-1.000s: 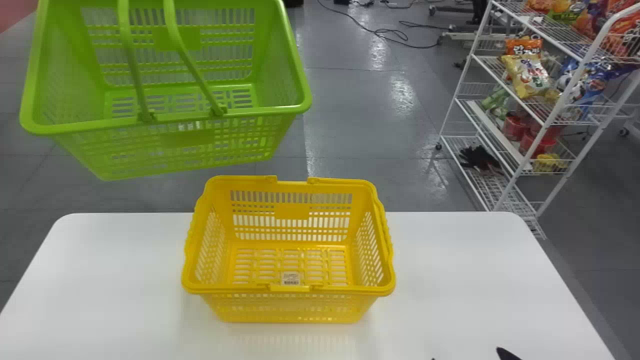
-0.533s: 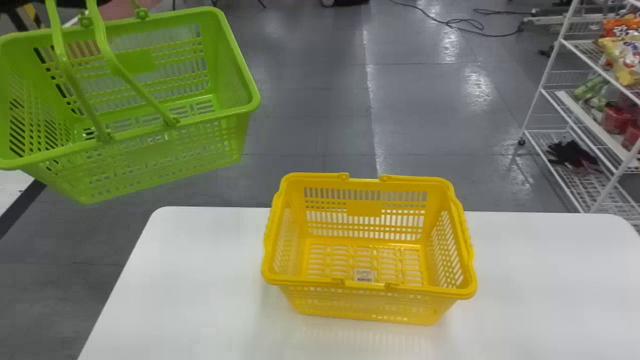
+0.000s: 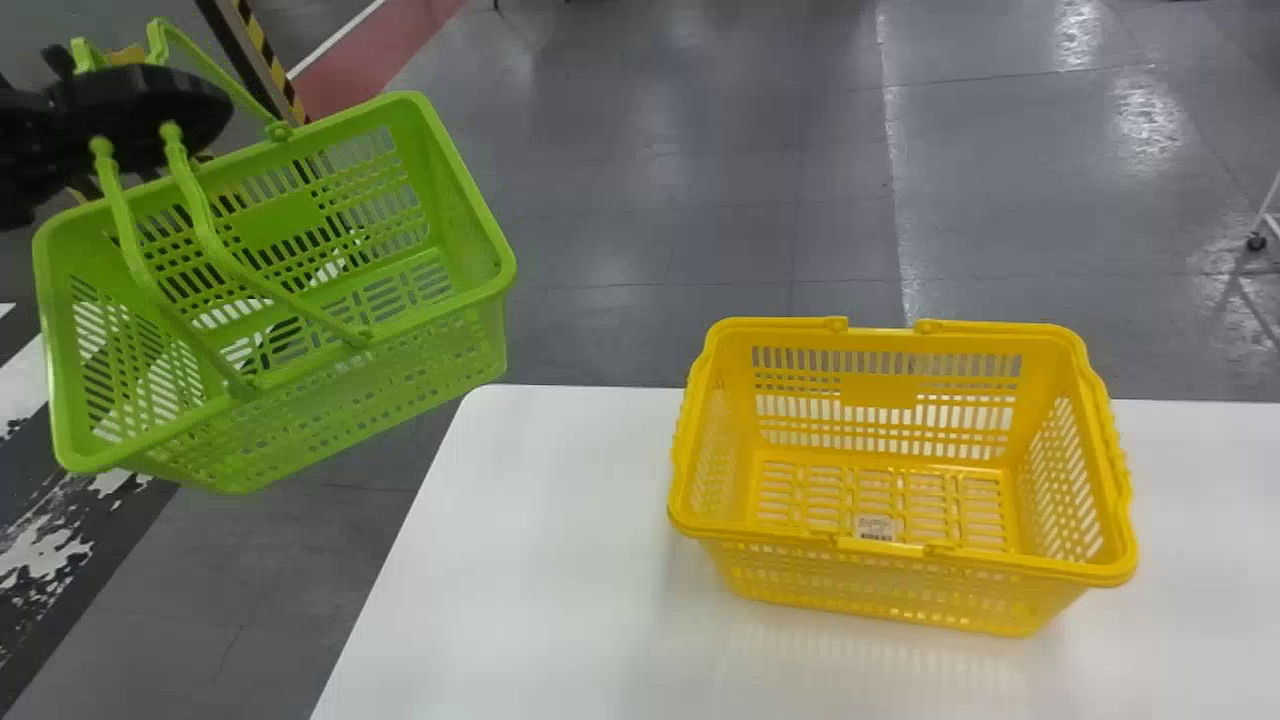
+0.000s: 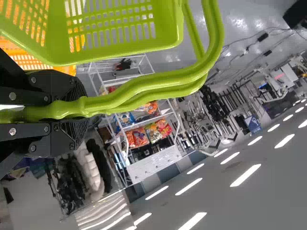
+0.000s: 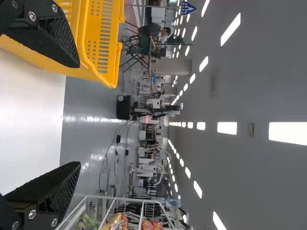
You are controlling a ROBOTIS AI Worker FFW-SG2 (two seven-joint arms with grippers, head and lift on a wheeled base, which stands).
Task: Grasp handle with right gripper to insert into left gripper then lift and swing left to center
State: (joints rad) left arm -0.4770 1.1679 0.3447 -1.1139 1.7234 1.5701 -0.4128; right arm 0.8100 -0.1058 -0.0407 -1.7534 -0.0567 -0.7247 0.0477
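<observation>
Left gripper point(image 3: 172, 106), upper L of frame, pinched handles point(image 4: 168, 78) of green bskt point(image 3: 290, 218); R gripper point(image 5: 76, 115) was spread; yellow bskt point(image 3: 880, 392) sat on tbl point(image 3: 540, 560), lower R.

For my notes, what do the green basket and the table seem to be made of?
The green basket looks like glossy molded plastic: slotted walls, rim highlights. The table may be laminate or painted board: smooth, white, faintly reflecting the yellow basket.

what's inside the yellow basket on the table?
A small printed label on the slotted bottom of the yellow basket; I see no goods on the part that shows. The near wall hides the closest strip of bottom, so can't tell there.
</observation>
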